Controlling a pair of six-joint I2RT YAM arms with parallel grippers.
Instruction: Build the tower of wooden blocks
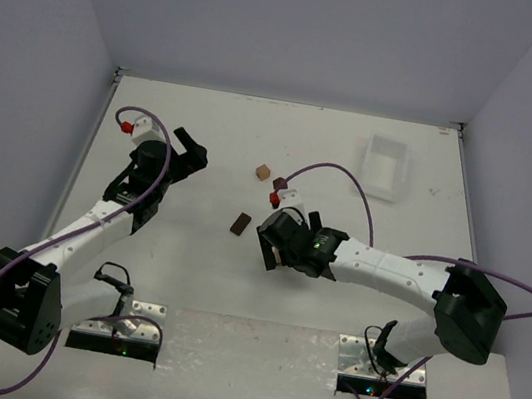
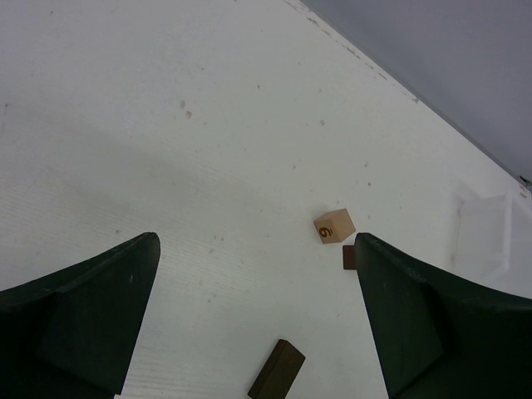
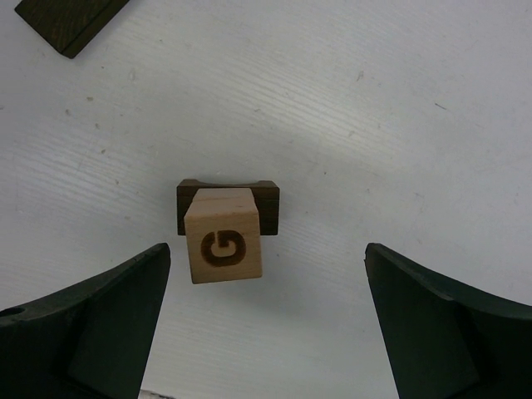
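Observation:
In the right wrist view a tan cube marked G (image 3: 223, 247) sits on a dark brown notched block (image 3: 268, 204), a two-block stack. My right gripper (image 3: 266, 253) is open just short of it, with the stack nearer the left finger and touching neither. In the top view my right gripper (image 1: 271, 245) hides this stack. A flat dark block (image 1: 240, 223) lies to its left, also showing in the right wrist view (image 3: 66, 21). A second tan cube (image 1: 263, 172) and a small dark block (image 1: 277, 182) lie farther back. My left gripper (image 1: 191, 150) is open and empty, well left of them.
A white plastic tray (image 1: 384, 168) stands at the back right, and it also shows in the left wrist view (image 2: 490, 233). The left wrist view shows the numbered tan cube (image 2: 334, 226), the small dark block (image 2: 348, 257) and the flat dark block (image 2: 277, 370) ahead of my left gripper (image 2: 256, 241).

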